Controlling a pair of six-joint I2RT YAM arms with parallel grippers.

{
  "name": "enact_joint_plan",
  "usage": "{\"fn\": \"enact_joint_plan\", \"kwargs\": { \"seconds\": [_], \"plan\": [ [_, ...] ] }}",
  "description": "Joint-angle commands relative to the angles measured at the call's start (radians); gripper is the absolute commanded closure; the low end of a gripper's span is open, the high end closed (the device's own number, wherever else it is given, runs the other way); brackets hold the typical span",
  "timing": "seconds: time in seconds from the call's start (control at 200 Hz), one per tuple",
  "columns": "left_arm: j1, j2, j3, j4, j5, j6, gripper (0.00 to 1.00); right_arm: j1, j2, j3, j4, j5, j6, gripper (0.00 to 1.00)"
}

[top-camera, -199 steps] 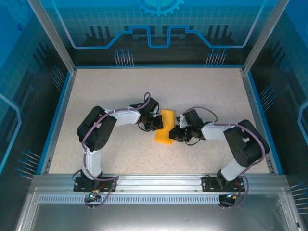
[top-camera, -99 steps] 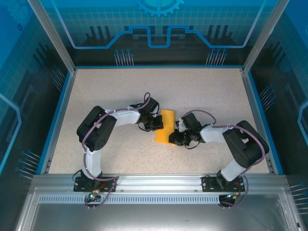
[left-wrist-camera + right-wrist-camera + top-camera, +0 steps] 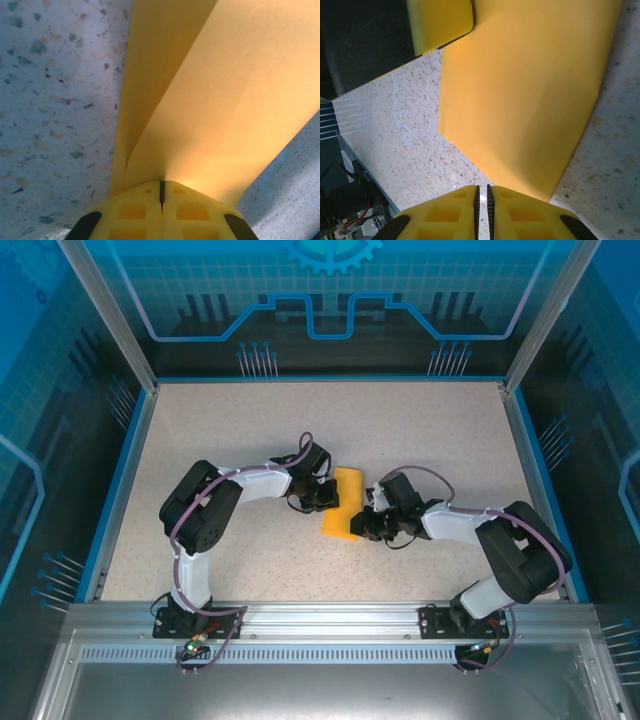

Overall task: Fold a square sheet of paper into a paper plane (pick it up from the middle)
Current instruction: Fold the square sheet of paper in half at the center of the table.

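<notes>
Mid-counter [image 3: 250,430], the right tool [image 3: 481,192], its fingers all but pressed together on nothing, sits just short of the near right corner of the folded paper sheet [image 3: 343,502]. The sheet lies flat just ahead of its tips, long axis running away from the arm bases. Slightly farther back, the left tool [image 3: 161,192], pressed together, pinches the sheet's left long edge, so any next fold likely starts from that held side
</notes>
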Motion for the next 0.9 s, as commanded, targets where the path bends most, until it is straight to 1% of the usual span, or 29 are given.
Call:
{"fn": "enact_joint_plan", "kwargs": {
  "seconds": [0.0,0.065,0.2,0.28,0.36,0.435,0.585,0.7,0.895],
  "plan": [
    [-0.012,0.014,-0.034,-0.090,-0.049,0.007,1.00,0.016,0.042,-0.018,0.003,-0.016,0.009,0.85],
    [-0.012,0.014,-0.034,-0.090,-0.049,0.006,1.00,0.021,0.070,-0.019,0.006,-0.022,0.009,0.85],
    [-0.013,0.014,-0.033,-0.093,-0.050,0.005,1.00,0.039,0.101,-0.008,-0.064,0.030,-0.002,0.86],
    [-0.013,0.013,-0.031,-0.093,-0.049,0.004,1.00,0.041,0.079,-0.010,-0.084,0.043,-0.002,0.86],
    [-0.013,0.013,-0.030,-0.099,-0.050,0.007,1.00,0.036,0.046,0.021,-0.147,0.074,-0.020,0.86],
    [-0.013,0.010,-0.030,-0.102,-0.053,0.009,1.00,0.019,0.017,0.051,-0.171,0.083,-0.033,0.86],
    [-0.014,0.008,-0.032,-0.104,-0.053,0.011,1.00,-0.058,-0.009,0.078,-0.088,0.024,-0.025,0.85],
    [-0.014,0.012,-0.035,-0.099,-0.052,0.009,1.00,-0.112,0.018,0.113,-0.044,-0.016,-0.031,0.85],
    [-0.013,0.014,-0.038,-0.101,-0.051,0.011,1.00,-0.143,0.103,0.159,0.004,-0.069,-0.034,0.85]
  ]
}}
